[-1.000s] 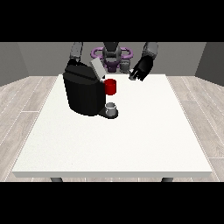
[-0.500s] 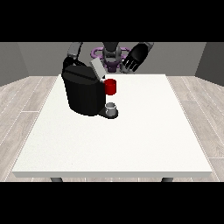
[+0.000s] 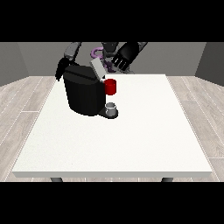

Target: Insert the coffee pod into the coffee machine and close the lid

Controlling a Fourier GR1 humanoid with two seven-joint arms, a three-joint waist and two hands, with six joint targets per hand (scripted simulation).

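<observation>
We count two hands: one at the view's left [image 3: 60, 72], at the one black coffee machine's [image 3: 83, 94] ten o'clock, fingers indistinct; one at the view's right [image 3: 123, 57], at its one o'clock, fingers curled, holding the coffee pod. One grey thing [image 3: 112, 107] sits at the machine's four o'clock. We read no writing.

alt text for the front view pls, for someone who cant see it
A black coffee machine stands on a white table, its lid tilted up, with a red thing at the machine and a grey thing below. The hand at the view's right hovers behind the lid.
</observation>
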